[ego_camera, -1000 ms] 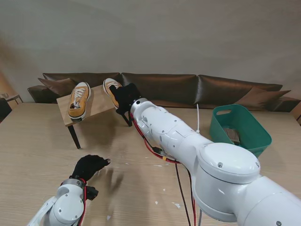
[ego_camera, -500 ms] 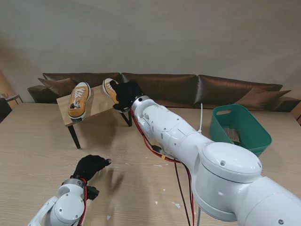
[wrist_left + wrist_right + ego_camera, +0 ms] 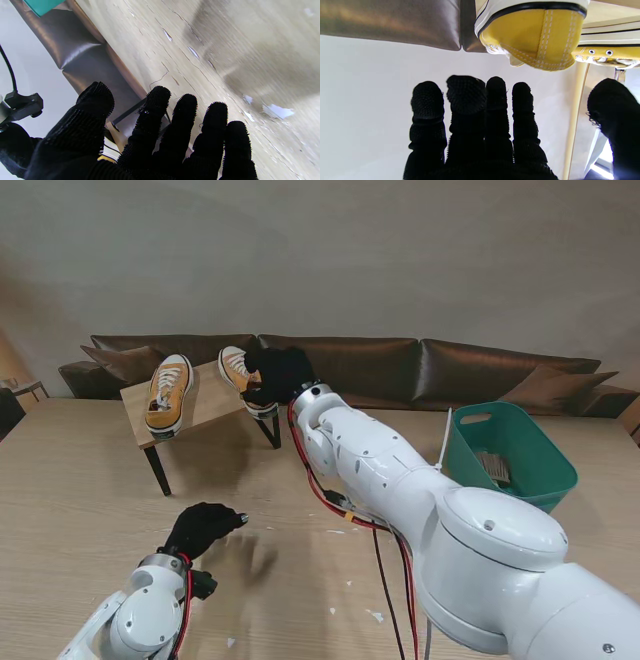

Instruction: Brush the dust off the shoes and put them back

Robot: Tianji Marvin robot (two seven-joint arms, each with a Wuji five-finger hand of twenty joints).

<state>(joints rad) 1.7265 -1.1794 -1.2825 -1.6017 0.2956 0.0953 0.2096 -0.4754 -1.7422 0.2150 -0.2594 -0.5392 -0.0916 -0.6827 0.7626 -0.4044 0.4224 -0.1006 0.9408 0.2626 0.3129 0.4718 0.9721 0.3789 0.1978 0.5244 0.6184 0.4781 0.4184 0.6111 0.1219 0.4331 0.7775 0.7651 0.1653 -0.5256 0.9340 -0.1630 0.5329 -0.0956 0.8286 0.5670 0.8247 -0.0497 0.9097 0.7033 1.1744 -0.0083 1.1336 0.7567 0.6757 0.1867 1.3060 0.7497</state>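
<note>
From the stand's view, the right hand (image 3: pixel 277 375) reaches the small wooden stand (image 3: pixel 205 405) on the table (image 3: pixel 80 500), its black fingers (image 3: pixel 262 392) at the heel of the right yellow sneaker (image 3: pixel 238 370). The left yellow sneaker (image 3: pixel 168 392) lies well apart from them. The green basket (image 3: pixel 512 452) stands far to the right. The left hand (image 3: pixel 203 527) hovers low, fingers spread, holding nothing.

The left wrist view shows released fingers (image 3: pixel 183 120) over the table (image 3: pixel 250 50).

The right wrist view shows fingers (image 3: pixel 467 100) released, thumb apart, just short of the sneaker heel (image 3: pixel 532 37).

No writing, brand mark or number can be read anywhere here: the two yellow shoes (image 3: pixel 168 392) on the small bench (image 3: pixel 205 405) show only plain canvas, laces and stitching, and the green basket (image 3: pixel 512 452) is bare.
</note>
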